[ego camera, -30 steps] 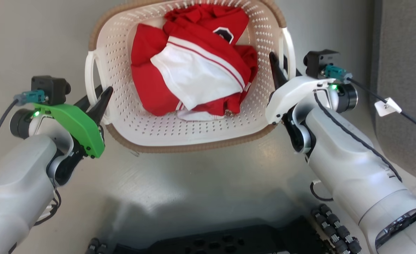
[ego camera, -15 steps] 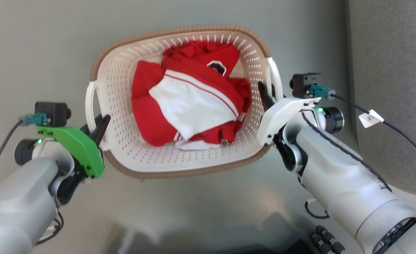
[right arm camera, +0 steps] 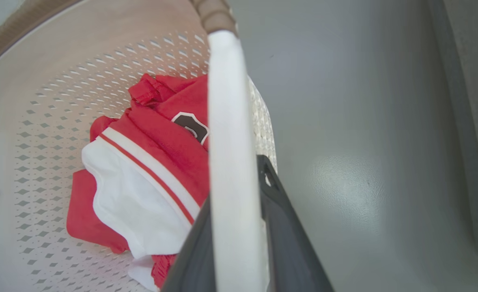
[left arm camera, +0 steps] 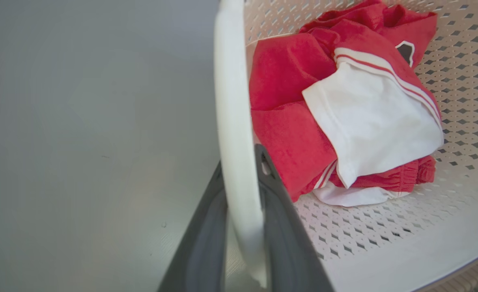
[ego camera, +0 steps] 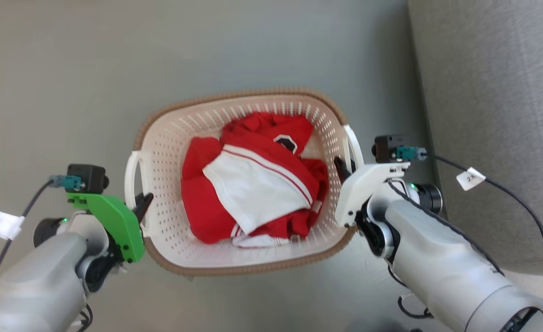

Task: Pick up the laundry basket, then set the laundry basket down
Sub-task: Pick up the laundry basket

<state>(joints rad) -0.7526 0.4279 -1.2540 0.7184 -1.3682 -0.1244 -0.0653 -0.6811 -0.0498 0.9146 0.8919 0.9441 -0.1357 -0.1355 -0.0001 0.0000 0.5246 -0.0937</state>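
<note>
The laundry basket is cream with perforated walls and a brown woven-look rim, and it sits between my two arms over the grey floor. Red and white clothes lie crumpled inside it. My left gripper is shut on the white left handle. In the left wrist view, its dark fingers clamp that handle from both sides. My right gripper is shut on the white right handle. The right wrist view shows that handle running between the fingers. I cannot tell whether the basket's base touches the floor.
A large grey upholstered piece stands close to the basket's right side and beside my right arm. Smooth grey floor stretches ahead and to the left. A black cable with a white tag hangs off my right wrist.
The whole head picture has shifted: basket and both grippers sit lower and look smaller, and my dark base has left the bottom edge. Both grippers stay on the handles.
</note>
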